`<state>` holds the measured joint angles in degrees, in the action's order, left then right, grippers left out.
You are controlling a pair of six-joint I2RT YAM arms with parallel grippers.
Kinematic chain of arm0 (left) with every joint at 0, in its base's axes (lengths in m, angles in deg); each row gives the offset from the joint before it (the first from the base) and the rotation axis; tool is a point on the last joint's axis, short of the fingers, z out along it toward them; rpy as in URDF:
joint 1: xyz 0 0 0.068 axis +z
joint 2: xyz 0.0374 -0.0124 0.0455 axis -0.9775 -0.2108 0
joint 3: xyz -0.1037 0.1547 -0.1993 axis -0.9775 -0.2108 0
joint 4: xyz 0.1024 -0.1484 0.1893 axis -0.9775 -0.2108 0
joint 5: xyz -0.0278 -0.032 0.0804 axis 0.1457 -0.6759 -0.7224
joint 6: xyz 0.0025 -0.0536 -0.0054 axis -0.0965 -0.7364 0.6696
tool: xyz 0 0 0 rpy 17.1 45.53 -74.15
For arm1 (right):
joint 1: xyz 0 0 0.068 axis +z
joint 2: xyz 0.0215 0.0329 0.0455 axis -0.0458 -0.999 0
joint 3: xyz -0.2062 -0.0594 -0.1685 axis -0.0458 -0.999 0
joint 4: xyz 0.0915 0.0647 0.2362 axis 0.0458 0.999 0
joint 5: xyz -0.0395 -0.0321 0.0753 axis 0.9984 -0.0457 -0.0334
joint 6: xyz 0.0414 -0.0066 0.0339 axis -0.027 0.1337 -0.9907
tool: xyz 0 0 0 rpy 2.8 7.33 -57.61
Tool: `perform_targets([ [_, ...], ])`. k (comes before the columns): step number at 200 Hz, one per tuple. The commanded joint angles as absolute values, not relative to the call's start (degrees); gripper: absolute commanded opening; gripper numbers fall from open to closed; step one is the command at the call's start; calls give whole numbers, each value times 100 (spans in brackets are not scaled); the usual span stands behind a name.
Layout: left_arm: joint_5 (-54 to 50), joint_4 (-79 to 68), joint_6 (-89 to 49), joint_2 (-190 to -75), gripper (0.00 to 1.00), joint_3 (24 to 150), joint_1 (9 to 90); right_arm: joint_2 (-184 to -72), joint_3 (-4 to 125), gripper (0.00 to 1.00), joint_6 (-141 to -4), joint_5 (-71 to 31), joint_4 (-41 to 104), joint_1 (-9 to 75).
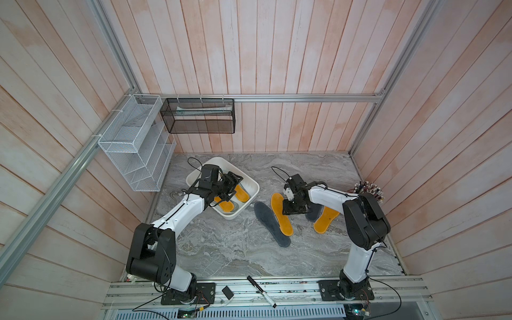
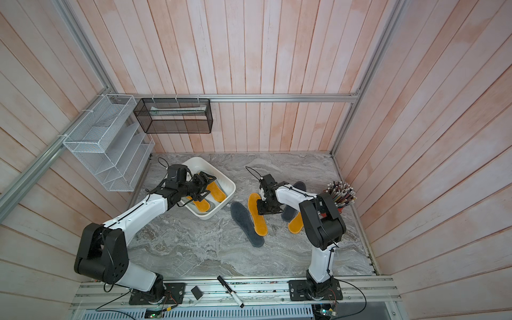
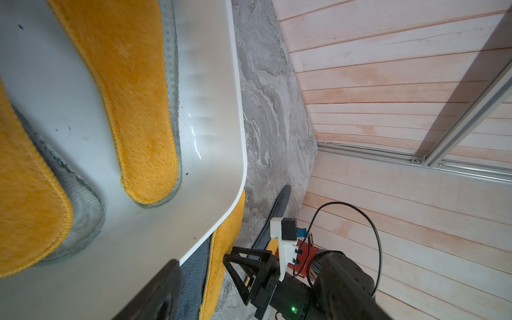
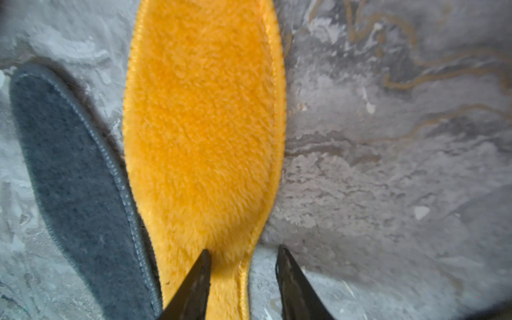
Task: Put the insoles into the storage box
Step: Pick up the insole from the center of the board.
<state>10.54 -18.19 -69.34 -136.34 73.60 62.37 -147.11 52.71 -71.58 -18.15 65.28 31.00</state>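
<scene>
Orange insole point(image 4: 202, 133) has an edge inside the parted right end effector point(image 4: 243, 250); left end effector point(image 1: 232, 188) gapes over storage box point(image 1: 234, 216).

Storage box point(image 1: 219, 162) at the table's point(image 1: 235, 249) left rear with insoles point(image 1: 242, 193) inside, four more insoles point(image 1: 285, 221) to its right

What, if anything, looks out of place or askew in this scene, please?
Nothing looks spilled or damaged. On the marble table, the orange-yellow fuzzy insole overlaps the edge of the dark grey fuzzy insole, and a black marker pen lies loose on the front aluminium rail.
</scene>
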Motion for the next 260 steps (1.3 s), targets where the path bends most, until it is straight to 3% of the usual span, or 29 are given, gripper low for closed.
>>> perform_targets([
  [1, 1003, -1861, -6894, -13677, 80, 7350, 6218, -15084, 5292, 40, -7211, -1955, 6467, 3241],
  [46, 1066, -1858, -6833, -13841, 80, 7523, 6211, -15228, 5369, 31, -7173, -1976, 6517, 3229],
  [93, 1122, -1793, -6841, -13942, 80, 7534, 6208, -15234, 5333, 10, -7159, -1993, 6504, 3174],
  [131, 1130, -1798, -6824, -13948, 80, 7548, 6214, -14931, 5105, 0, -7172, -2272, 6074, 2973],
  [207, 1139, -1668, -6762, -13974, 80, 7653, 6210, -13535, 4660, 0, -7274, -2668, 4850, 2355],
  [260, 1156, -889, -6400, -13752, 79, 7688, 6110, -13662, 6282, 0, -6912, -2604, 5554, 2305],
])
